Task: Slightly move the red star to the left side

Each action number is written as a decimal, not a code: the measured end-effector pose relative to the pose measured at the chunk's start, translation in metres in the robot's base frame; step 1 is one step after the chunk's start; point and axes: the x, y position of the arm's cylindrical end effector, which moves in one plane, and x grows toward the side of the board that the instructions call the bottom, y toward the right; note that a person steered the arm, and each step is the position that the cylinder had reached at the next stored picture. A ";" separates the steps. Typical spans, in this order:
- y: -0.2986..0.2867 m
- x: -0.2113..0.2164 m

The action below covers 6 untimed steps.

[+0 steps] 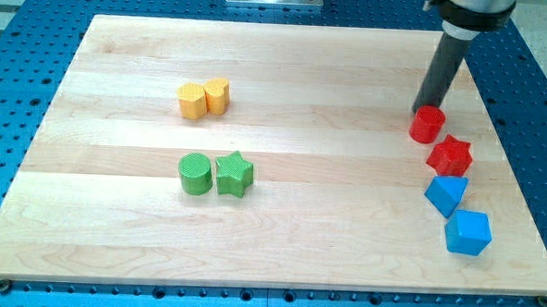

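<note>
The red star [451, 155] lies near the board's right edge. A red cylinder [426, 124] sits just up and left of it, almost touching. My tip [422, 110] is at the top of the red cylinder, touching or nearly touching its upper left side, and above and left of the red star. A blue triangular block [446, 194] lies just below the star, close to it.
A blue cube-like block [468, 232] lies below the blue triangular one. A green cylinder [195, 174] and green star [235, 174] sit side by side left of centre. A yellow hexagon-like block [192, 101] and yellow heart-like block [217, 95] sit above them. Wooden board [269, 255] on a blue perforated table.
</note>
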 end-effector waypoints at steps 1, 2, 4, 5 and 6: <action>0.050 0.041; 0.056 0.091; 0.036 0.100; 0.048 0.093; 0.048 0.091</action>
